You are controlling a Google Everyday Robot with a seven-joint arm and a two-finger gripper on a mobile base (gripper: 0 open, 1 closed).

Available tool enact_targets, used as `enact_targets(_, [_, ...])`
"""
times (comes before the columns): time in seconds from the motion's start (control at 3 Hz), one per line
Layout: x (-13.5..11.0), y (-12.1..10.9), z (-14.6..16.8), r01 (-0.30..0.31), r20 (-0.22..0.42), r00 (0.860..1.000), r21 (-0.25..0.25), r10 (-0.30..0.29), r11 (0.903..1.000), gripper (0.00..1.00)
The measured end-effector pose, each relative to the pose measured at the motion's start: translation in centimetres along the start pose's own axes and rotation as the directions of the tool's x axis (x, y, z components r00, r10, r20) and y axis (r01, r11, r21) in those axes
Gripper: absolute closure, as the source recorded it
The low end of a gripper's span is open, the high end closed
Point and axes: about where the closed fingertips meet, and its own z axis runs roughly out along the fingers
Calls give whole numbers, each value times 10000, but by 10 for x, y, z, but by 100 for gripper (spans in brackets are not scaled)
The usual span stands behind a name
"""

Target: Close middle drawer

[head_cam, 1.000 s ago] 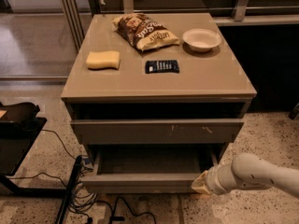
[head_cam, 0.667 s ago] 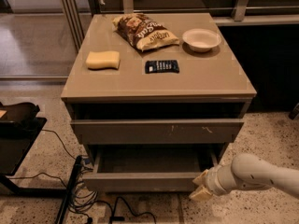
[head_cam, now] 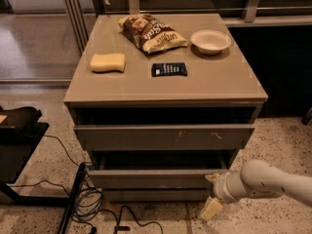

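The middle drawer, a wide, plain grey-brown front spanning the cabinet, stands pulled out toward the camera, with a dark gap showing above its top edge. Its long axis runs side to side across the picture, so closing it means a push straight back into the cabinet, away from the viewer. Above it sits another drawer front of the same colour with small pale scratch marks, also standing slightly out; below it is the lowest front, near the floor. The gripper sits low at the right end of the middle drawer as the picture shows it, on a pale rounded arm that enters from the lower right. Its two cream fingers look spread apart and hold nothing: one appears to reach the drawer front's right corner, and the other angles down toward the speckled floor. The drawer therefore lies to the side of and behind the gripper, and contact looks to fall well off centre, so the push may skew the drawer unless it goes squarely inward.
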Motion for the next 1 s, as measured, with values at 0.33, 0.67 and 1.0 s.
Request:
enact_targets(0.33, [0, 0, 0, 0, 0, 10000, -1, 0, 10000, 0])
enact_targets(0.67, [-12, -30, 22, 176, -195, 9997, 58, -175, 9998, 0])
enact_targets(1.0, [-12, -30, 22, 177, -195, 9997, 57, -175, 9998, 0])
